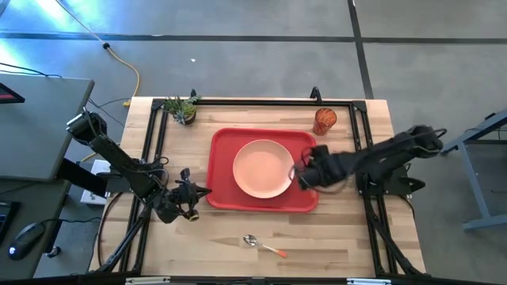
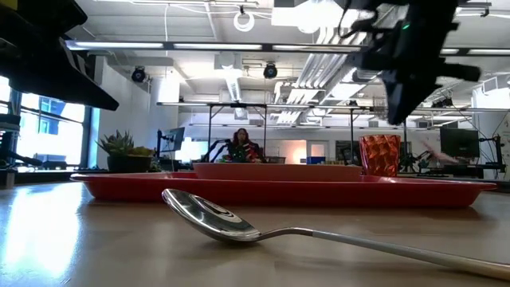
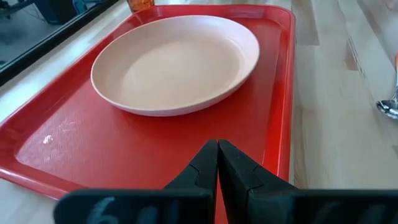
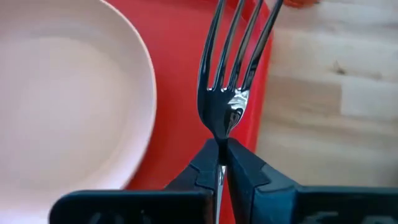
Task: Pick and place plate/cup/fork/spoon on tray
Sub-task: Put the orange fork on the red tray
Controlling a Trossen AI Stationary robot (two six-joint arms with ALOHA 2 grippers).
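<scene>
The red tray (image 1: 226,190) lies mid-table with the peach-pink plate (image 1: 263,168) flat on it. My right gripper (image 1: 299,173) is over the tray's right part, beside the plate, shut on the fork (image 4: 231,68). My left gripper (image 1: 204,192) is shut and empty at the tray's left near corner (image 3: 124,143). The orange-red cup (image 1: 325,120) stands on the table beyond the tray's far right corner. The spoon (image 1: 257,242) lies on the table near the front edge, bowl to the left. My right gripper pinches the fork's neck (image 4: 221,134), just below the tines, between its two fingertips. The fingers come from the table's right and lie along the fork. The tines (image 4: 239,43) stick out past the fingertips over the tray's right rim. The fingers hide part of the handle.
A small green potted plant (image 1: 184,109) stands at the table's far left corner. A black frame (image 1: 158,127) runs along the table's edges. Bare wood lies between the tray and the spoon. A person (image 2: 239,146) sits in the room beyond the table.
</scene>
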